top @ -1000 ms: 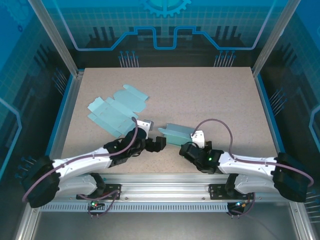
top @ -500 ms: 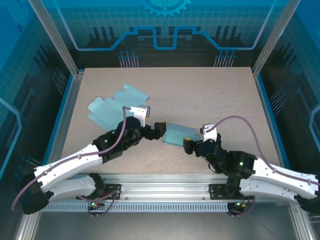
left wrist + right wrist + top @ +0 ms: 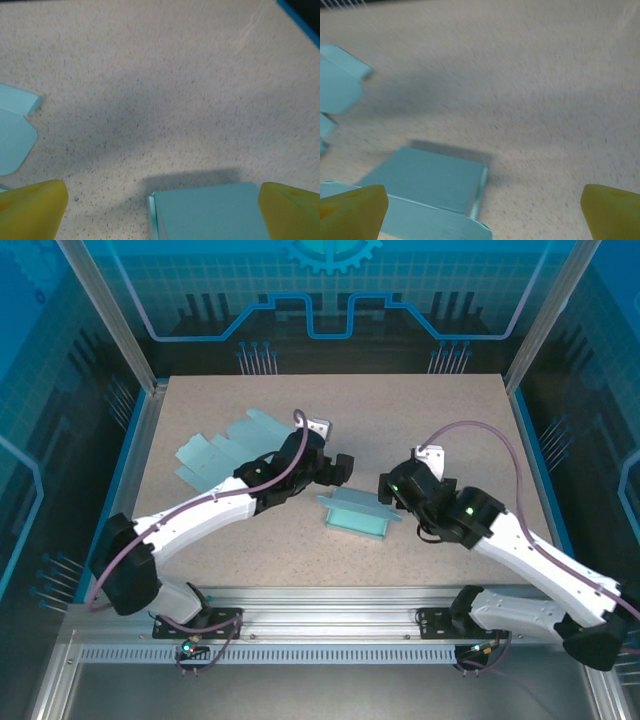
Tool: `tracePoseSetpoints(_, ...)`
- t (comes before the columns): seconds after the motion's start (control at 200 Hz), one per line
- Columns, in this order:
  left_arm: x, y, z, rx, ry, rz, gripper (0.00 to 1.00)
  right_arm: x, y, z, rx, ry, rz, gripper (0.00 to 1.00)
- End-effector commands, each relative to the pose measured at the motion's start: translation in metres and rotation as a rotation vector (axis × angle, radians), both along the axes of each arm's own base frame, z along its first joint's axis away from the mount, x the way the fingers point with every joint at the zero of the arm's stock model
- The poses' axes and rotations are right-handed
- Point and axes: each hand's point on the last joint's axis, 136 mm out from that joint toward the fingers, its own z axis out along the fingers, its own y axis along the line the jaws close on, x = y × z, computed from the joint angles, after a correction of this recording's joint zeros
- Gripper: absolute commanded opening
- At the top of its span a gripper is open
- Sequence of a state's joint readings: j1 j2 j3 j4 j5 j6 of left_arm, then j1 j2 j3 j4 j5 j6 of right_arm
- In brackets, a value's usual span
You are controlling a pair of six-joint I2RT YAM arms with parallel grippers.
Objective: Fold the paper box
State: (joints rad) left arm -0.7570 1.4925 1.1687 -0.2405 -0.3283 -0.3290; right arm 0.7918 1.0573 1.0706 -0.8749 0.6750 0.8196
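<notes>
The teal paper box (image 3: 357, 513) lies folded into shape on the speckled table, free of both grippers. My left gripper (image 3: 342, 469) hovers just beyond its far left end, open. In the left wrist view the box (image 3: 210, 212) lies below and between the wide-apart yellow fingertips (image 3: 31, 209), untouched. My right gripper (image 3: 386, 486) hangs open over the box's far right corner. The right wrist view has the box (image 3: 426, 180) low on the left, with its yellow fingertips (image 3: 612, 210) spread wide and nothing between them.
Flat unfolded teal box blanks (image 3: 228, 447) lie at the table's left, just behind the left arm; one edge of the blanks (image 3: 15, 132) appears in the left wrist view and the blanks (image 3: 337, 85) also sit at the right wrist view's left. Aluminium frame posts (image 3: 140, 350) border the table.
Both arms have risen and swung forward from the near edge to above the box. The right gripper has opened fully. The box now lies alone on the table.
</notes>
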Motion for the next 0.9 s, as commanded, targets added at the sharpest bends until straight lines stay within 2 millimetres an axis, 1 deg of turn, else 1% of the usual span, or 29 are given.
tracePoseSetpoints(0.0,-0.001,-0.004,-0.013,0.043,0.054,-0.037,0.99,-0.002,0.006,-0.024,0.101,0.112,0.020,1.00)
tracePoseSetpoints(0.095,-0.004,-0.007,-0.032,0.050,0.101,-0.046,0.99,-0.001,0.008,-0.038,0.160,0.149,0.024,1.00)
tracePoseSetpoints(0.255,-0.010,-0.013,-0.063,0.036,0.185,-0.063,0.99,-0.006,0.009,-0.073,0.237,0.250,0.006,1.00)
tracePoseSetpoints(0.28,-0.011,-0.013,-0.067,0.037,0.196,-0.065,0.99,-0.006,0.010,-0.075,0.250,0.257,0.005,1.00)
tracePoseSetpoints(0.295,-0.011,-0.013,-0.069,0.035,0.202,-0.063,0.99,-0.010,0.008,-0.086,0.246,0.283,0.000,1.00)
tracePoseSetpoints(0.435,-0.016,-0.012,-0.088,0.028,0.261,-0.068,0.99,-0.017,0.006,-0.111,0.254,0.352,-0.026,1.00)
tracePoseSetpoints(0.62,-0.025,-0.006,-0.111,0.042,0.323,-0.047,0.99,-0.025,0.006,-0.134,0.262,0.413,-0.043,1.00)
tracePoseSetpoints(0.895,-0.047,0.013,-0.158,0.087,0.437,0.004,0.96,-0.033,-0.003,-0.159,0.254,0.482,-0.087,0.99)
